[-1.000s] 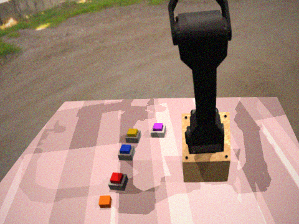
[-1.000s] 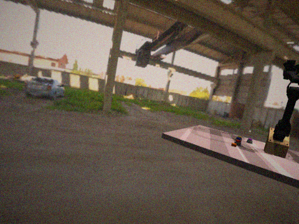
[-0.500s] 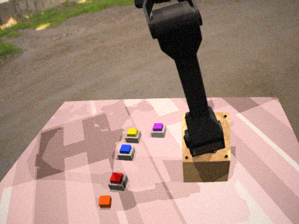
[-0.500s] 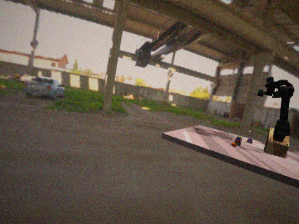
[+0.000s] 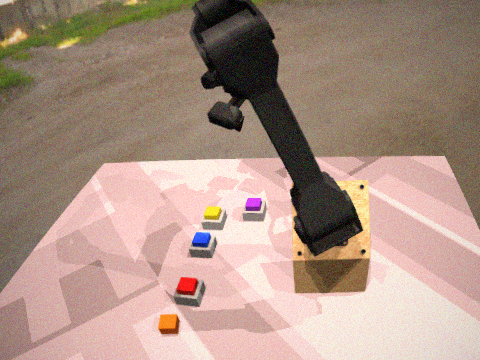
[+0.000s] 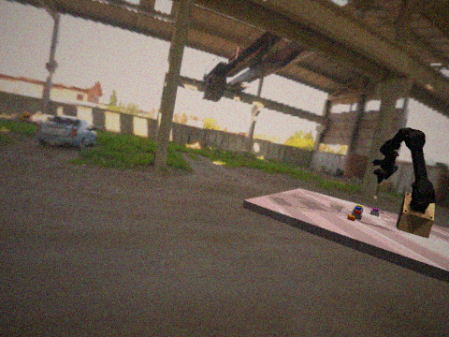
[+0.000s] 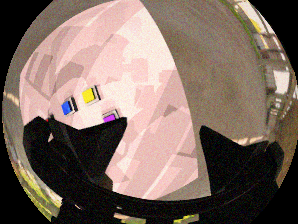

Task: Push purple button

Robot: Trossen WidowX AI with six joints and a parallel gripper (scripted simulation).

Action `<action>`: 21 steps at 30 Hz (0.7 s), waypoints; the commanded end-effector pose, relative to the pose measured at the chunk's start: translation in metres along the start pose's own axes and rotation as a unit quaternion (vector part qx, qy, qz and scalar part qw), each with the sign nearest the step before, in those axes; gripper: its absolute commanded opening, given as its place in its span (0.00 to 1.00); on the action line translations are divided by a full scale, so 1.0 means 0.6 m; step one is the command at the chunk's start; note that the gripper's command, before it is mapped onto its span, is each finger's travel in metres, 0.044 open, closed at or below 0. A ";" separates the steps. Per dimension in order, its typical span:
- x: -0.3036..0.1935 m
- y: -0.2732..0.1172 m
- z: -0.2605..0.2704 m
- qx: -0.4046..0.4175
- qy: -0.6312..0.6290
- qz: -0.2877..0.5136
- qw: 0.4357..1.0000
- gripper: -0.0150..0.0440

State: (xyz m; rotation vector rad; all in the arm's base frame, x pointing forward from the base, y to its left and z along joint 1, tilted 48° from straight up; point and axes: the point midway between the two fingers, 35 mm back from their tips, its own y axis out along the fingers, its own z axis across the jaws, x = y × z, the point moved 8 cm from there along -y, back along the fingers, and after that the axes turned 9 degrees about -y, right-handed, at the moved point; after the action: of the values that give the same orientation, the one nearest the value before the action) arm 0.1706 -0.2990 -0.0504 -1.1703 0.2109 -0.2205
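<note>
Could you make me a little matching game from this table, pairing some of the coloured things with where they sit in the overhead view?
Things:
1. purple button
2. red button
3. orange block
4. blue button

Places in the top view:
A. nearest the bottom edge of the picture
B. between the yellow button and the red one
C. closest to the wooden base
D. just above the orange block

Pairs: 1-C, 2-D, 3-A, 4-B

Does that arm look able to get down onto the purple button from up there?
Probably yes. The end effector hangs open and empty above the purple button, with nothing between them; the yellow button stands apart beside it.
</note>
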 end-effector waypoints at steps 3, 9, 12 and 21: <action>-0.029 0.080 0.104 0.193 -0.184 0.046 0.963 0.93; -0.032 0.085 0.113 0.210 -0.198 0.046 0.956 0.93; -0.032 0.085 0.113 0.210 -0.198 0.046 0.956 0.93; -0.050 0.178 0.154 0.211 -0.198 0.046 0.956 0.53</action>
State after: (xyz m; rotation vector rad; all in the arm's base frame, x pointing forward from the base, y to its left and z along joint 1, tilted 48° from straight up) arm 0.1758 -0.1741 -0.1077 -0.7555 -0.1351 0.0685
